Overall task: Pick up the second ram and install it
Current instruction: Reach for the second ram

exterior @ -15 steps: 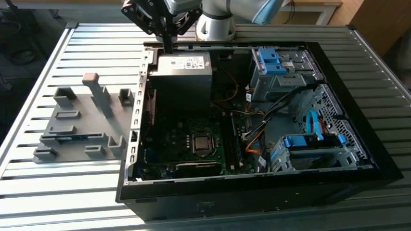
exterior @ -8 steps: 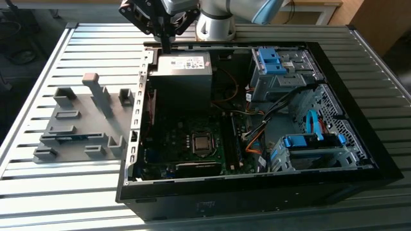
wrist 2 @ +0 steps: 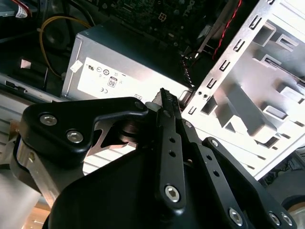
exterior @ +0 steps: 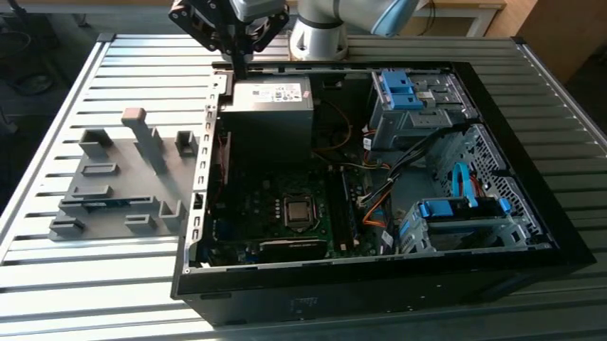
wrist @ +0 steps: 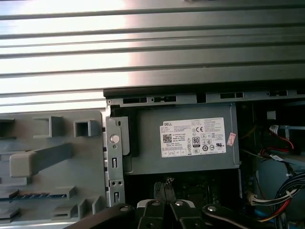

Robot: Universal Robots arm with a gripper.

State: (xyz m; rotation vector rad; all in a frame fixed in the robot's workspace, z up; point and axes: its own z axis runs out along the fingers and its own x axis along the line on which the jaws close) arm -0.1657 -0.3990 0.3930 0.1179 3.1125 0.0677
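Grey slatted metal table (exterior: 57, 284) carries the lot. On the exterior view's left sits a grey plastic holder (exterior: 114, 177) w/ upright pegs & slots. The second ram (exterior: 102, 203), a blue-green stick, lies in one of the holder's slots, well apart from the gripper. In the first wrist view it shows as a bluish strip w/ dark chips, seated in the holder.

Next over, the gripper (exterior: 239, 71) hangs above the rear edge of the black PC case (exterior: 379, 280), just over the PSU (exterior: 270, 117). Its claw fingers (wrist 2: 164, 102) are pressed together w/ nothing btwn them, as both wrist views show.

The PSU is a grey metal box w/ a white label (wrist: 193, 137) on top: small black print, a square code, round cert marks. A small pink sticker (wrist: 231, 138) sits just beside the label.

Below the PSU in the exterior view, a dark green motherboard (exterior: 256, 206) w/ a metal CPU socket (exterior: 298, 211) near its middle. Orange, black & yellow cables (exterior: 379, 185) run across the case interior.

On the exterior view's right, metal drive cages w/ blue plastic brackets, one near the rear (exterior: 396, 89) & one near the front (exterior: 455, 208)
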